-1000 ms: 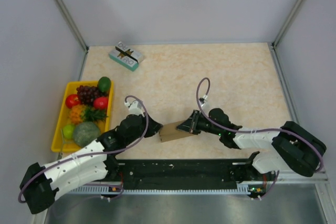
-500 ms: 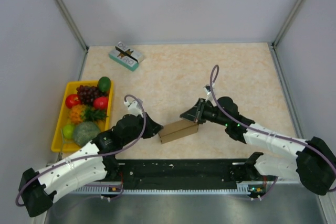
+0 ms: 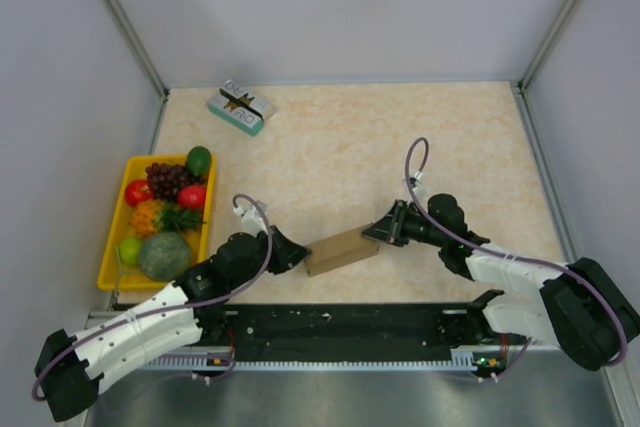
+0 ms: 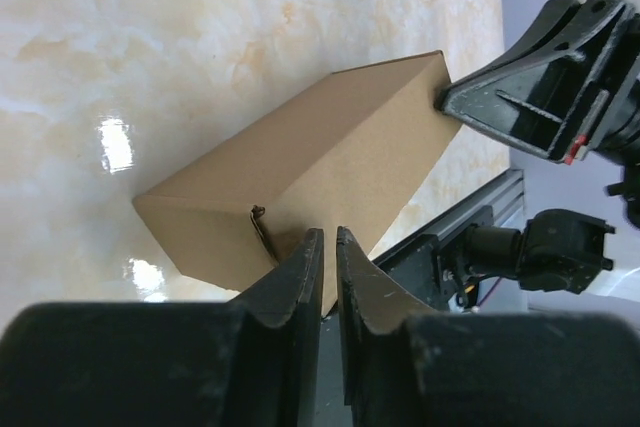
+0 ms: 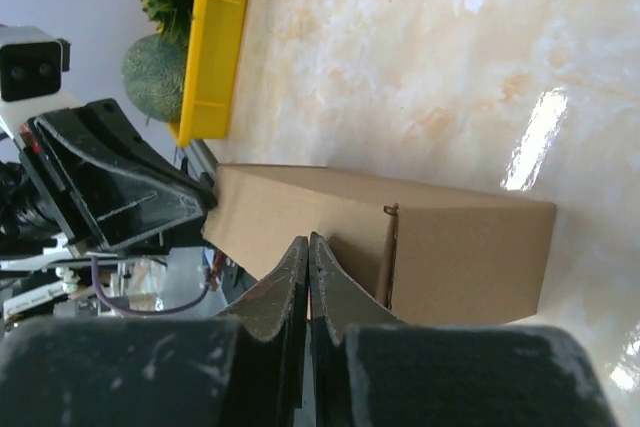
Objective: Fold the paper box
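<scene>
Near the front edge of the table [image 3: 400, 137], between the two arms: paper box [image 3: 342, 249], folded up into a long brown block. Lies flat, right end angled slightly away from the arm bases.

Cannot make out its underside or far long face in any view. From above, shows both grippers as dark lumps only, fingers too small to separate. Left gripper [image 3: 291, 251] sits at the box's left end, right gripper [image 3: 383, 231] at its right end; contact not readable there.

From the left wrist, shows more: box [image 4: 320, 162] filling the centre, a small slit with a curled edge on its near end face. Left gripper [image 4: 326, 242] drawn nearly closed, only a thin slit between the fingers, tips against the lower edge of that face, nothing seen pinched. Right gripper [image 4: 520, 107] touches the far top corner.

From the right wrist, gives the mirror of this: box [image 5: 400, 237] with a vertical seam on its near side, right gripper [image 5: 305, 245] pressed fully together, tips against the cardboard, clamping nothing. Left gripper [image 5: 130, 197] touches the far corner. Catches the yellow tray [image 5: 220, 37] too, cut off at the top edge.

Both arms stretched low over the table, forearms slanting inward toward each other.
</scene>
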You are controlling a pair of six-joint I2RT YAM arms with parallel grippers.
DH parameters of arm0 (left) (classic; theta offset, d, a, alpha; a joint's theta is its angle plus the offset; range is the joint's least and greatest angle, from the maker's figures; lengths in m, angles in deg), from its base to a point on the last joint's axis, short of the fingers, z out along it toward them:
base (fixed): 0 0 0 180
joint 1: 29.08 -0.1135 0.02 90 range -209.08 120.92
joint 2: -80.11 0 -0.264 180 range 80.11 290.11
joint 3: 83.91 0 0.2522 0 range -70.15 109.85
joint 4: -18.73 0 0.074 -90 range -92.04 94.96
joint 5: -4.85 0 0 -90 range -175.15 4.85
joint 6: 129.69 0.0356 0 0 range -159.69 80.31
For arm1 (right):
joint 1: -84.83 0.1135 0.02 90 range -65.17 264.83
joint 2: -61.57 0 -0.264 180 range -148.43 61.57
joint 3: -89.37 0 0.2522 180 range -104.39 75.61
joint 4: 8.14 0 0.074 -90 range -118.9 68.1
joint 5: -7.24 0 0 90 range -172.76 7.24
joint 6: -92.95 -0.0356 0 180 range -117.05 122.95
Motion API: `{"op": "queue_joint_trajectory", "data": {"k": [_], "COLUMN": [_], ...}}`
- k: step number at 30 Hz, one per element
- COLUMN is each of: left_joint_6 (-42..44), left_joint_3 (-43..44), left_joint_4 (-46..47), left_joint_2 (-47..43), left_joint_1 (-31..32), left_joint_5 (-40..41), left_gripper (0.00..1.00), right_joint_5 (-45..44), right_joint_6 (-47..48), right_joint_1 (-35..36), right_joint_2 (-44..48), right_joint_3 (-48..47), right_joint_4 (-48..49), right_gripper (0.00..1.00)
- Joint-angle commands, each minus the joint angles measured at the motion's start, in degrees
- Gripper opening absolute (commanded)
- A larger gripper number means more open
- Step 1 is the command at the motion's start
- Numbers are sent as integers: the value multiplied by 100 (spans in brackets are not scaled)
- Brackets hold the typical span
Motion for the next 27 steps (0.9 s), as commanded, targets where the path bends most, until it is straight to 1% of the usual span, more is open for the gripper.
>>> {"op": "queue_joint_trajectory", "data": {"k": [1, 2, 3, 4, 5, 7, 8, 10, 12, 14, 15, 16, 18, 20, 22, 23, 24, 26, 27], "left_joint_6": [539, 645, 811, 882, 935, 980, 971, 857, 647, 523, 383, 356, 285, 364, 513, 679, 759, 943, 988], "left_joint_3": [462, 604, 736, 1025, 1158, 1483, 1511, 1328, 1055, 564, 249, 89, -271, -308, -2, 156, 523, 894, 1200], "left_joint_4": [-1375, -1376, -1341, -1314, -1305, -1332, -1280, -1017, -797, -611, -594, -576, -550, -671, -900, -1058, -1338, -1621, -1796], "left_joint_2": [-82, -30, 49, 224, 322, 646, 735, 823, 780, 640, 578, 456, 341, 244, 226, 226, 243, 235, 226], "left_joint_1": [29, 21, 21, 29, 21, 21, 38, 30, 30, 38, 38, 38, 30, 30, 30, 38, 30, 30, 30], "left_joint_5": [152, 91, -14, -120, -443, -673, -805, -850, -868, -807, -719, -675, -561, -508, -438, -411, -393, -358, -349], "left_gripper": [19, 21, 24, 26, 27, 28, 27, 25, 23, 21, 21, 21, 21, 22, 23, 25, 25, 27, 28], "right_joint_5": [43, -88, -124, -133, -81, 33, 147, 261, 411, 455, 473, 490, 447, 394, 420, 385, 333, 245, 262], "right_joint_6": [601, 662, 802, 847, 865, 892, 874, 787, 524, 409, 269, 215, 276, 399, 539, 601, 741, 891, 892], "right_joint_1": [-10, -19, -37, -80, -168, -247, -265, -265, -274, -274, -283, -283, -283, -274, -283, -283, -283, -283, -274], "right_joint_2": [673, 823, 1094, 1175, 1237, 1194, 1141, 913, 755, 492, 404, 229, 96, 77, 261, 523, 674, 929, 1087], "right_joint_3": [-650, -801, -942, -1178, -1259, -1365, -1357, -1173, -701, -374, -33, 136, 365, 322, 60, -72, -378, -661, -871], "right_joint_4": [-1328, -1854, -2050, -2217, -2350, -2351, -2299, -1957, -1230, -797, -569, -106, 31, -267, -539, -1019, -1285, -1882, -1972], "right_gripper": [0, 0, 0, 0, 0, 0, 0, 0, 0, 0, 0, 0, 0, 0, 0, 0, 0, 0, 0]}}
